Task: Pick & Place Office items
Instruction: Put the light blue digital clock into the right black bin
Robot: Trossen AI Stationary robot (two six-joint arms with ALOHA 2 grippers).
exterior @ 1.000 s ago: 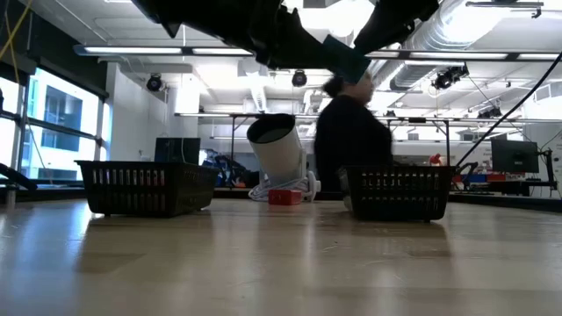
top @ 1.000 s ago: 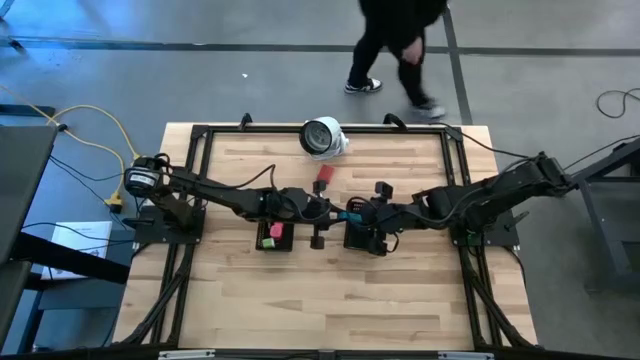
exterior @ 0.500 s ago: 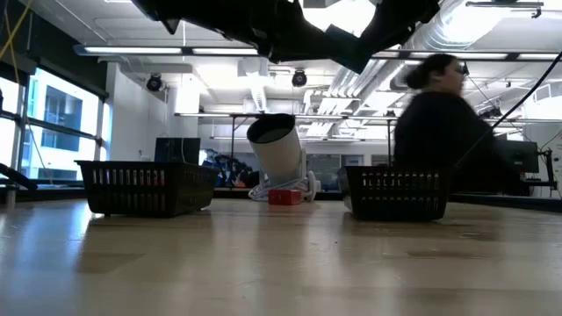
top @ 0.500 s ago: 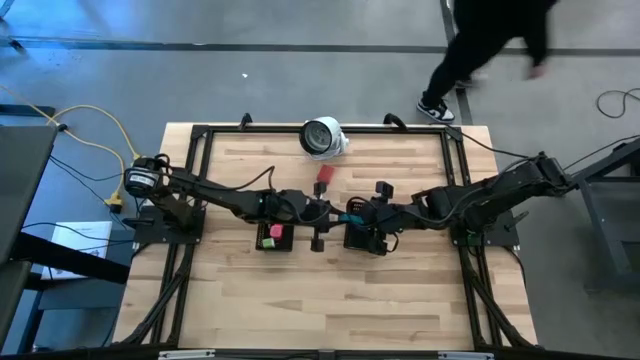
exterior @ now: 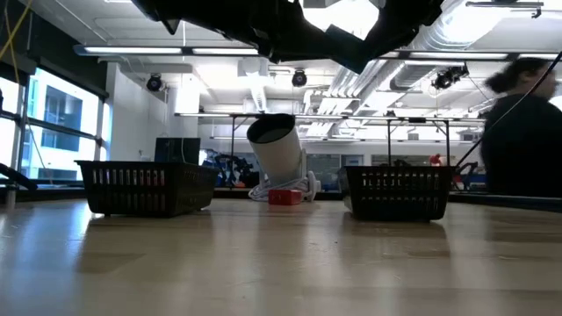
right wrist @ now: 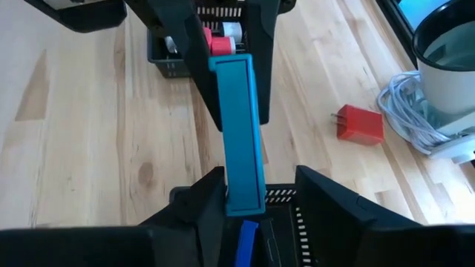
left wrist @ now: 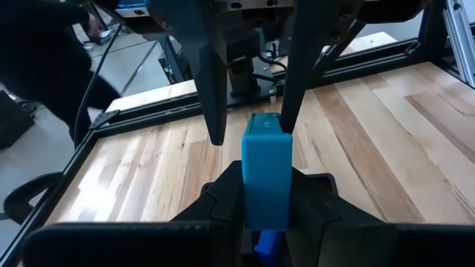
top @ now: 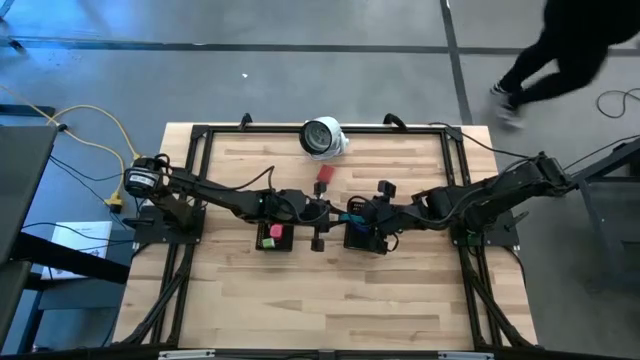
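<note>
As the person [top: 560, 55] exits, grippers apparently unmoved
</note>
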